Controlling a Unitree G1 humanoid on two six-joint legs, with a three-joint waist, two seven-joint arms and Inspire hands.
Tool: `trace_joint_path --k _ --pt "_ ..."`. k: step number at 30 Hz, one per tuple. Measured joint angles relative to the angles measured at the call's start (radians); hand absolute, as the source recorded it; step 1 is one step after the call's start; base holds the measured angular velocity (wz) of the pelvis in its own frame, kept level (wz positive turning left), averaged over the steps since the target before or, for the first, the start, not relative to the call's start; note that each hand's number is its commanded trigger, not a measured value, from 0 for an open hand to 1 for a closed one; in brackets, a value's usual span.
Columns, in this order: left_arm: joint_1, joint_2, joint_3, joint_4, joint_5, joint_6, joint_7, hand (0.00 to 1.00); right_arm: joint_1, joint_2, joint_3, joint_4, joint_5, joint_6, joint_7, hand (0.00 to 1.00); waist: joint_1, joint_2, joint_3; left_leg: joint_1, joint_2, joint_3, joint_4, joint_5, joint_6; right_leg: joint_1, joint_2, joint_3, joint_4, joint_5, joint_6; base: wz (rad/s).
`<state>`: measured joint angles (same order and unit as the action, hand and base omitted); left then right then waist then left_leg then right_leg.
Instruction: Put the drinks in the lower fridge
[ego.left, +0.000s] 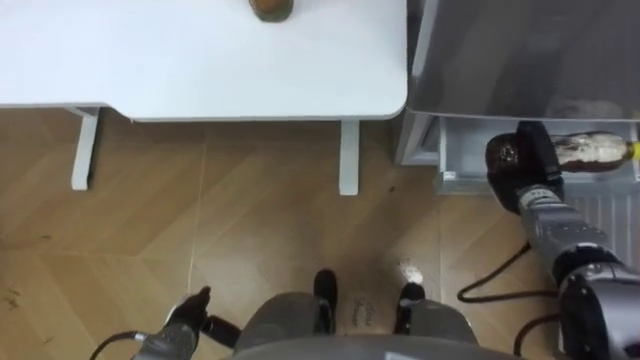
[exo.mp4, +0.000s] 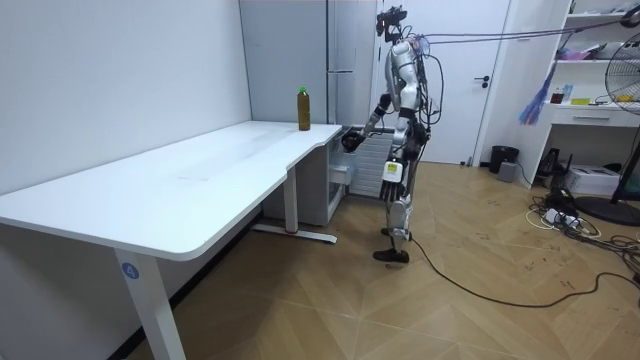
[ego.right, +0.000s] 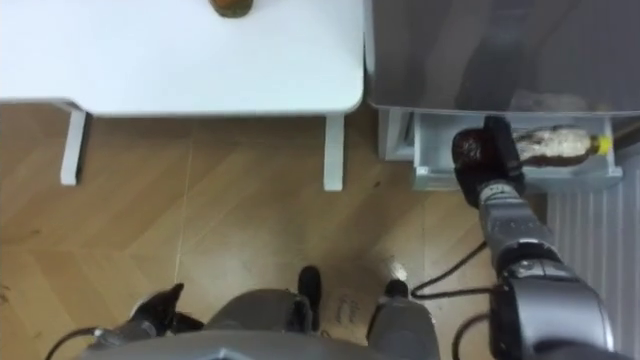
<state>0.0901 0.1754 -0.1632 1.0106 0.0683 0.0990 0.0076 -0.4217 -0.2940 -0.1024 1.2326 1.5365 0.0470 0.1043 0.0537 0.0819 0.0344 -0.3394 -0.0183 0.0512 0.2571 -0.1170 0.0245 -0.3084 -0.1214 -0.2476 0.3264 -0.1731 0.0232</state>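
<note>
Lying crosswise in the lower fridge drawer (ego.left: 462, 150), the bottle (ego.left: 590, 150) points its capped end away from the right hand (ego.left: 515, 160), whose fingers curl round its base at the drawer's left side, while the left hand (ego.left: 188, 318) hangs loose-fingered, well apart from the drawer.

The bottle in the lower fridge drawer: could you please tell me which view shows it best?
The right eye view: the bottle lies in the drawer, yellow cap to the right, beside the right hand. The left eye view has it close to the edge. The room view is too distant to make it out.
</note>
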Motion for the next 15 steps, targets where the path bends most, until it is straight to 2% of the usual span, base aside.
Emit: trace_joint_path --k 4,5,7,11,12,13,14,15 --pt "-0.001 0.007 0.000 0.000 0.001 -0.004 0.000 0.00 -0.024 -0.028 -0.023 0.022 -0.011 0.019 -0.020 1.00 0.006 -0.007 0.0041 -0.034 -0.002 0.002 0.004 0.006 0.002 -0.037 -0.002 0.004 0.010 0.000 0.000 0.00" --pt "-0.001 0.010 0.000 0.003 0.002 -0.004 -0.001 0.00 -0.036 -0.034 -0.030 0.022 -0.011 0.020 -0.028 1.00 0.008 -0.013 0.0082 -0.037 -0.005 0.003 0.003 0.007 0.002 -0.049 -0.005 0.012 0.023 -0.003 -0.001 -0.07" --pt "-0.001 0.013 0.001 0.009 0.002 -0.004 -0.001 0.00 -0.051 -0.043 -0.032 0.025 -0.019 0.020 -0.035 1.00 0.010 -0.018 0.0110 -0.042 -0.007 0.004 0.003 0.008 0.002 -0.060 -0.007 0.019 0.034 -0.008 0.000 -0.04" --pt "0.000 0.017 0.001 0.012 0.002 -0.004 -0.006 0.00 -0.062 -0.049 -0.039 0.025 -0.019 0.021 -0.038 1.00 0.009 -0.022 0.0108 -0.063 -0.011 0.004 0.012 0.010 0.002 -0.081 -0.012 0.024 0.043 -0.010 0.001 0.02" --pt "-0.001 0.019 0.001 0.011 0.002 -0.005 -0.012 0.00 -0.067 -0.050 -0.039 0.026 -0.019 0.021 -0.038 0.83 0.009 -0.024 0.0102 -0.070 -0.012 0.005 0.013 0.010 0.003 -0.093 -0.014 0.025 0.052 -0.010 0.001 0.00" --pt "-0.002 0.020 0.001 0.011 0.002 -0.005 -0.016 0.00 -0.068 -0.051 -0.039 0.026 -0.020 0.021 -0.038 0.10 0.008 -0.024 0.0103 -0.071 -0.012 0.006 0.013 0.010 0.003 -0.095 -0.015 0.024 0.053 -0.010 0.001 0.00" --pt "-0.002 0.020 0.001 0.013 0.001 -0.005 -0.019 0.00 -0.070 -0.051 -0.039 0.025 -0.019 0.021 -0.039 0.00 0.009 -0.025 0.0100 -0.072 -0.012 0.007 0.015 0.010 0.004 -0.098 -0.016 0.022 0.058 -0.010 0.001 -0.04" --pt "-0.002 0.021 0.001 0.012 0.000 -0.006 -0.019 0.00 -0.076 -0.051 -0.039 0.025 -0.020 0.021 -0.040 0.00 0.010 -0.026 0.0099 -0.077 -0.012 0.012 0.017 0.010 0.004 -0.109 -0.019 0.025 0.070 -0.011 0.000 -0.05"
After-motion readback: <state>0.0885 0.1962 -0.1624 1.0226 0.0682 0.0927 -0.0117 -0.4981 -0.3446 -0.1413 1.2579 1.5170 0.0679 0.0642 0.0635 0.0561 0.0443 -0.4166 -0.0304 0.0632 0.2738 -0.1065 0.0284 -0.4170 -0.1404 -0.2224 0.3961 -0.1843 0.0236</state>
